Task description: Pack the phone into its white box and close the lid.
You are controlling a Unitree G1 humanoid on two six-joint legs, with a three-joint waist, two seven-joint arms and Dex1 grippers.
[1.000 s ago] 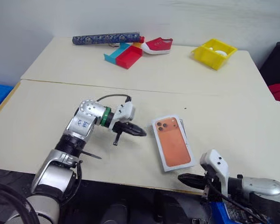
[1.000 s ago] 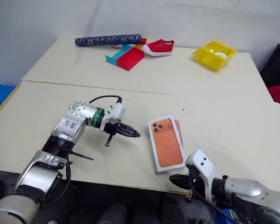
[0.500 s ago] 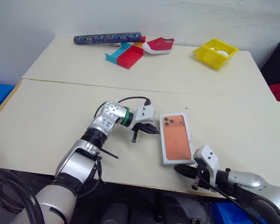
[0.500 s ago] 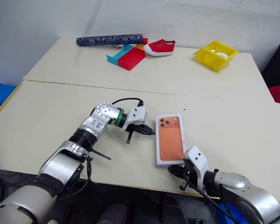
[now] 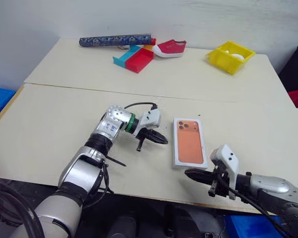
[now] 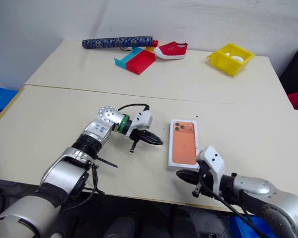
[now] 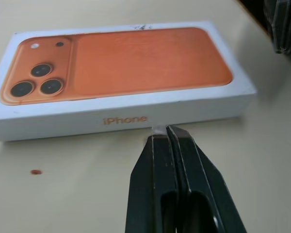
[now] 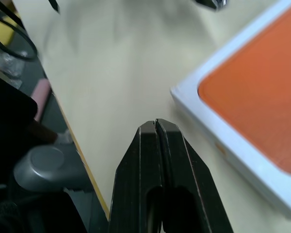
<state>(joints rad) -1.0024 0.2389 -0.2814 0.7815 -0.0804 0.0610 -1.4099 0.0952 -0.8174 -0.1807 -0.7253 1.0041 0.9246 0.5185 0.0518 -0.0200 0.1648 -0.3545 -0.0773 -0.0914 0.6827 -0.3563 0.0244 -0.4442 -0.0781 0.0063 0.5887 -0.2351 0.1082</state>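
Closed white cardboard phone box (image 5: 189, 142), its lid printed with an orange phone, lies flat on the cream table (image 5: 64, 114), long axis running away from the robot. Left gripper (image 5: 164, 140), fingers pressed together and empty, points at its long side from just beside it; right gripper (image 5: 188, 173), likewise shut, sits near the near-left corner. Left wrist view reveals the side lettering.

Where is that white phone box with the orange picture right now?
The white box lies closed and flat on the near table, toward its front edge, between the left gripper and the right gripper.
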